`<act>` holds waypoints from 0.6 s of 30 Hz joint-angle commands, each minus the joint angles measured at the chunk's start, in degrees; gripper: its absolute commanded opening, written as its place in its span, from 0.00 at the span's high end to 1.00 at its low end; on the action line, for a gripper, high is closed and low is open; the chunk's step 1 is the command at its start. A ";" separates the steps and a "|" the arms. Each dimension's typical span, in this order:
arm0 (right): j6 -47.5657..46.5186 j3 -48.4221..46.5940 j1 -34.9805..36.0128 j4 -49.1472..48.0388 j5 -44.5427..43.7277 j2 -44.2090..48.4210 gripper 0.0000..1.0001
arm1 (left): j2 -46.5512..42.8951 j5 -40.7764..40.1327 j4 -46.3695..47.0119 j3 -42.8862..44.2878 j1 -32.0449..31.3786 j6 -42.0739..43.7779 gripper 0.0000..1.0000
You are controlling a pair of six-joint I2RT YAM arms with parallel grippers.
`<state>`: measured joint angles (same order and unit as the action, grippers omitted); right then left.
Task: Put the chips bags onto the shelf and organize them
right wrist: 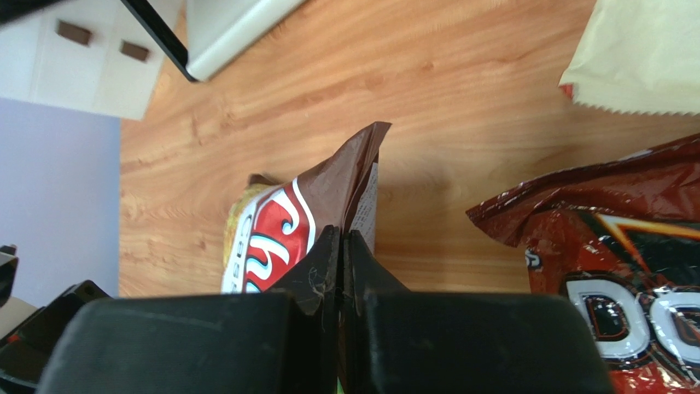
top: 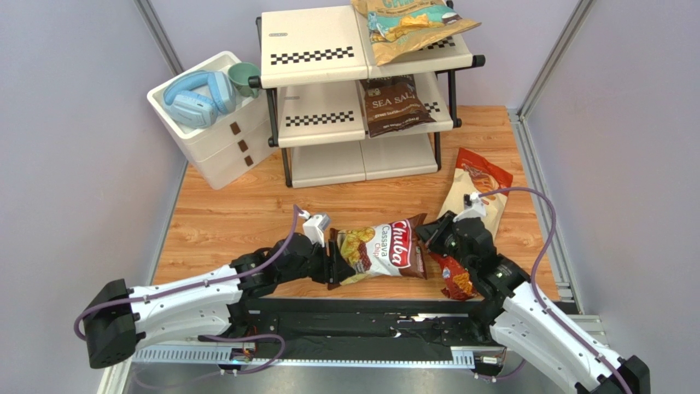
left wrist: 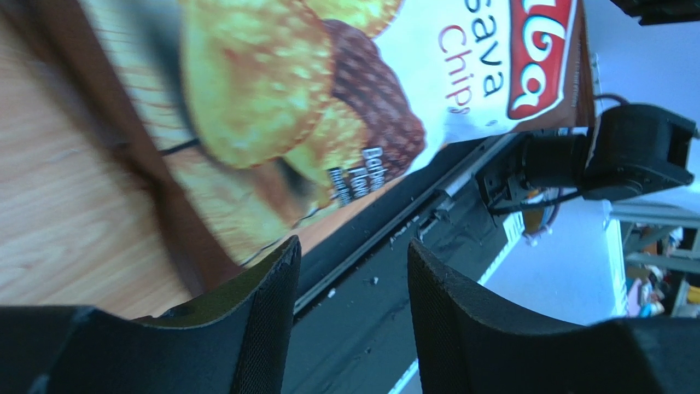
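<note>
Pinching the brown end seam of the Chuba bag [top: 382,250], the R gripper [top: 427,238] has both fingers pressed flat together w/ the crimped foil caught between them; the R wrist view shows that clearly, w/ the red logo just past the fingertips. The bag runs sideways across the near part of the wooden table [top: 238,222], logo end toward the R arm, chip-photo end toward the L arm. Can't tell whether its underside rests on the wood. The L gripper [top: 331,256] sits at that chip-photo end w/ its jaws parted: in the L wrist view only the black base rail shows between the fingers, and the bag's edge lies just beyond the tip of one finger, not clamped. The Doritos bag [top: 454,277] lies on the table just beside the R gripper, partly under the R arm. The cream bag [top: 476,187] w/ red-orange top lies farther back on the R side, apart from the rest. The shelf [top: 312,49] stands at the back, centre: the tan-and-teal bag [top: 411,25] is on the top tier's R half, overhanging the R side edge, and the Sea Salt bag [top: 394,105] is on the middle tier's R half. L of the shelf is a white drawer box [top: 214,148] w/ blue headphones [top: 193,98] and a green cup [top: 244,78] on top.
</note>
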<state>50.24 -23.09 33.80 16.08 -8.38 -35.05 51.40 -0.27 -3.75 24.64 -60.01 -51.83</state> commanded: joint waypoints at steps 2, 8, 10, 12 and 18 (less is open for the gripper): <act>-1.28 -2.39 3.73 0.36 -2.78 -2.13 1.00 | 5.72 0.98 11.12 -2.06 -3.44 -4.68 0.46; -1.81 -2.13 4.08 1.68 -2.52 -0.90 1.00 | 13.54 -2.09 11.91 -0.39 -5.47 -4.76 0.48; -2.25 -2.48 4.17 2.90 -2.61 -0.46 1.00 | 15.13 -3.15 12.54 -0.47 -5.56 -5.03 0.48; -2.69 -2.75 4.17 4.31 -2.34 0.07 1.00 | 16.98 -4.90 13.06 -0.56 -5.47 -5.99 0.47; -3.13 -2.13 4.34 6.86 0.64 2.61 1.00 | 19.53 -9.48 13.59 0.92 -3.63 -5.82 0.43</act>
<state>48.53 -23.35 37.76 21.08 -9.26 -34.24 69.58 -5.78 6.85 23.55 -65.01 -57.34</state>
